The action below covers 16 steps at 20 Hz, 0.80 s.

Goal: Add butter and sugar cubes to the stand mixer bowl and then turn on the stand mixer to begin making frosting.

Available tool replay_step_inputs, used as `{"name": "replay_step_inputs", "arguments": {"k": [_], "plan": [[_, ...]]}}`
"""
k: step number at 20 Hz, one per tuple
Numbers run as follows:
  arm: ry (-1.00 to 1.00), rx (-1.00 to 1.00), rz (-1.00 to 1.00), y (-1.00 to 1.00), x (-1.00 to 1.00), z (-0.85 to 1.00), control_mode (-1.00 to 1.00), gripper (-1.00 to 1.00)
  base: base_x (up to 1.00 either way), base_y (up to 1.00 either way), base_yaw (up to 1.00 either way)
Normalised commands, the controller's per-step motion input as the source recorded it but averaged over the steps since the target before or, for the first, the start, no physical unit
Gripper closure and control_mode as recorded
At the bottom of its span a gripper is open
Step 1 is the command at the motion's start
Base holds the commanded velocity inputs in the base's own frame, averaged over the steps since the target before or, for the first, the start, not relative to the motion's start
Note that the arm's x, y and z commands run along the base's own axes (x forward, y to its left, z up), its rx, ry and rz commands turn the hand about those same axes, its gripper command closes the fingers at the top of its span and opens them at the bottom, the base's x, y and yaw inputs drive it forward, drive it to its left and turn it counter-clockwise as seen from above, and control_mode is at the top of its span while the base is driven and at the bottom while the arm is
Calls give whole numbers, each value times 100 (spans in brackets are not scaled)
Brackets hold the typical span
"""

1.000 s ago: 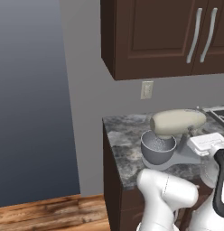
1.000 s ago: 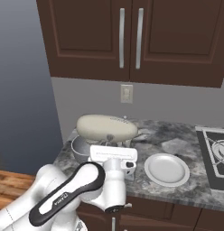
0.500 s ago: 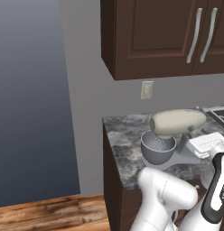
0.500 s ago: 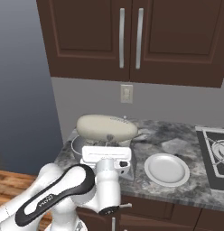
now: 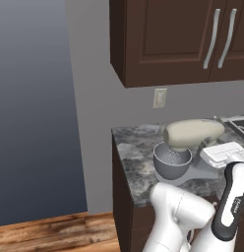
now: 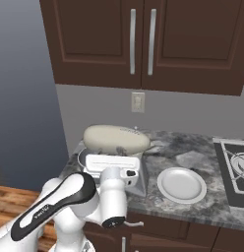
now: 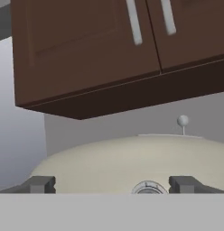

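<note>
I held the claw spread and empty just before the stand mixer; switching on seemingly remained.

White plate on granite counter; dark cabinets above.

Domestic kitchen, rendered. Evidence: dark wood wall cabinets with bar handles, speckled granite counter, stove burner, wall outlet, white plate, stand mixer.
</note>
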Motion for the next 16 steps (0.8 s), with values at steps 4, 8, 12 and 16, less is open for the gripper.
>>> {"name": "replay_step_inputs", "arguments": {"k": [4, 8, 12, 16], "plan": [[0, 0, 0, 0, 3, -20, -100, -100, 0, 0, 0], [0, 1, -3, 0, 16, -13, -100, -100, 0, 0, 0], [0, 1, -4, 0, 24, -15, -100, -100, 0, 0, 0], [0, 1, -5, 1, 21, -18, -100, -100, 0, 0, 0]]}}
